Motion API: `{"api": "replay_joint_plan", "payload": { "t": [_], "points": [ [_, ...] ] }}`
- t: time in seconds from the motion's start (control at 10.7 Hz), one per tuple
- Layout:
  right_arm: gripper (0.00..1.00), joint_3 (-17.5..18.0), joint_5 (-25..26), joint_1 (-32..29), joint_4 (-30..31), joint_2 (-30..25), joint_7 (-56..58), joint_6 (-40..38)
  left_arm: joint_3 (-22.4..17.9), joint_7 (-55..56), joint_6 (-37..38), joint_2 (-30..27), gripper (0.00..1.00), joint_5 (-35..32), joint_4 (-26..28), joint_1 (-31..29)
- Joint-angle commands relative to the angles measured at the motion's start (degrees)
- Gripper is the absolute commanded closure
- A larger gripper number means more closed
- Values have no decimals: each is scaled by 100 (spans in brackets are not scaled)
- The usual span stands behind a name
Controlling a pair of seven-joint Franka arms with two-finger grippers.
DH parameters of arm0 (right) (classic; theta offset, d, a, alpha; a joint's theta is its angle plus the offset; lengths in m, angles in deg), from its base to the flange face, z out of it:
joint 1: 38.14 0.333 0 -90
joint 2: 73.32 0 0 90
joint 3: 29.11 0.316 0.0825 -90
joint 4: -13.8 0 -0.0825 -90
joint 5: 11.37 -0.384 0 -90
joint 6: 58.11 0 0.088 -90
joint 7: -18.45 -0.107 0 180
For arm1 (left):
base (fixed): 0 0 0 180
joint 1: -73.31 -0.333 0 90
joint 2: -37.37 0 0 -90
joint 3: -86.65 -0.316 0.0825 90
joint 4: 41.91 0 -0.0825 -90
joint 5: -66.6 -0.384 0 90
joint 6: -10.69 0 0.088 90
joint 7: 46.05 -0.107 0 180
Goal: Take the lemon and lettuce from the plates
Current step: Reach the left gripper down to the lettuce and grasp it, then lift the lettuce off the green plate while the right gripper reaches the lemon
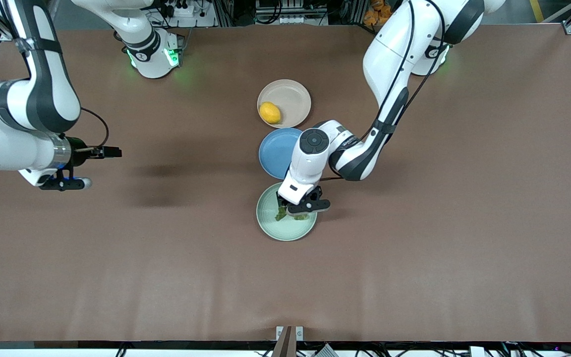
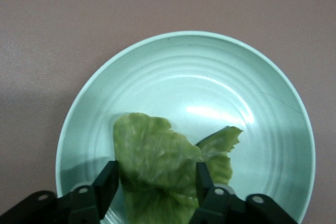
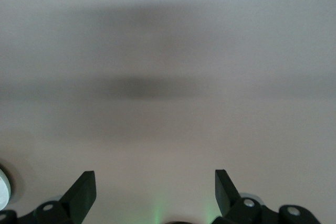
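Left gripper [image 1: 295, 212]: low in the front view's lower middle, down inside the pale mint plate [image 1: 285, 234], arm reaching in from the upper part of the frame. In the left wrist view, two black fingers [image 2: 107, 182] at the bottom edge, set apart, with the lettuce [image 2: 157, 156] filling the gap between them (leaf edges right at the pads, not visibly squeezed). Open, then, astride the leaf.

Lettuce [image 1: 281, 214]: flat on the mint plate [image 2: 210, 77], wrinkly green, mostly hidden under the hand in the front view.

Lemon [image 1: 270, 112]: upper middle of the front view, resting on the beige plate [image 1: 293, 96], close to the rim nearest the front camera. Untouched.

Between the two plates, mid-frame: a bright blue plate [image 1: 273, 148], partly covered by the left arm's wrist.

Right gripper [image 1: 75, 184]: moving at mid-height of the front view, over bare brown table [image 1: 414, 248] toward the right arm's end, well apart from all three plates. Fingers [image 3: 84, 187] spread wide at the bottom of the right wrist view, nothing between them but table.
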Motion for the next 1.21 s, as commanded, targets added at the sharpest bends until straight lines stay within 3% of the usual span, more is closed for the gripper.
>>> {"api": "replay_joint_plan", "payload": {
  "t": [0.0, 0.09, 0.28, 0.65, 1.12],
  "points": [
    [0, 32, 43, -39, -14, 245, -4, -52, -147, 194, -51, 144, 40, -189, -155, 149],
    [0, 32, 43, -92, -14, 307, 22, -34, -147, 194, -51, 153, 51, -189, -155, 158],
    [0, 41, 35, -206, -14, 334, 39, -17, -156, 177, -51, 118, 96, -189, -155, 158],
    [0, 32, 0, -215, -23, 422, 39, 45, -165, 186, 11, -49, 100, -198, -146, 132],
    [0, 129, -53, 205, -5, 308, 48, -42, -165, 133, 905, -978, 100, -206, -112, -210]
  ]
}}
